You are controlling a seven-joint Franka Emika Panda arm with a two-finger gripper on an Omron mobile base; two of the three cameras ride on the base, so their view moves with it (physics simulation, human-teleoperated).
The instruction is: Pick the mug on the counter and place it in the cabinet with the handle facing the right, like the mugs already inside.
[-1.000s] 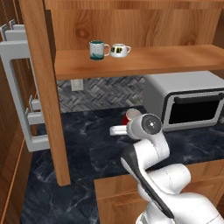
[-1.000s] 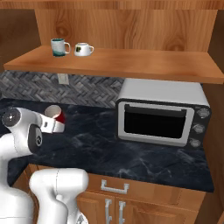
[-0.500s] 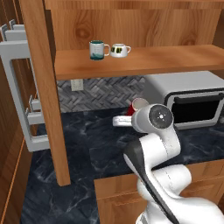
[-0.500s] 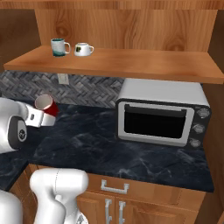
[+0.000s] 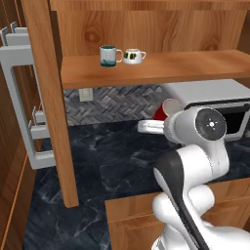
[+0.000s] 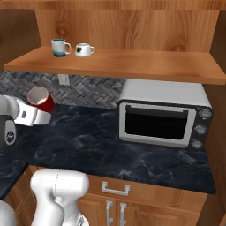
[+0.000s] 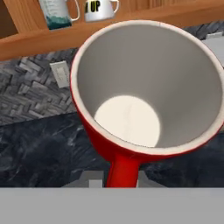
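Note:
My gripper point(image 7: 120, 178) is shut on the handle of the red mug point(image 7: 144, 87), whose pale inside faces the hand camera. The mug point(image 5: 167, 108) hangs tilted above the dark marbled counter point(image 5: 112, 151), below the front of the cabinet shelf point(image 5: 171, 68), with the arm hiding part of it. From the right side, the mug point(image 6: 40, 99) sits at the far left with the gripper point(image 6: 37, 109) just under it. On the shelf point(image 6: 132, 62) at the left stand a teal-and-white mug point(image 6: 58, 47) and a squat white mug point(image 6: 83, 49), handles to the right.
A silver toaster oven point(image 6: 161, 114) stands on the counter point(image 6: 101, 141) under the shelf's right part. A thick wooden post point(image 5: 51, 97) rises at the left, with a pale grey frame point(image 5: 19, 97) beyond it. A wall outlet point(image 5: 85, 94) sits on the tiled backsplash.
The arm has lifted the red mug off the counter and carried it higher, closer to the shelf's edge. The gripper stays shut on it.

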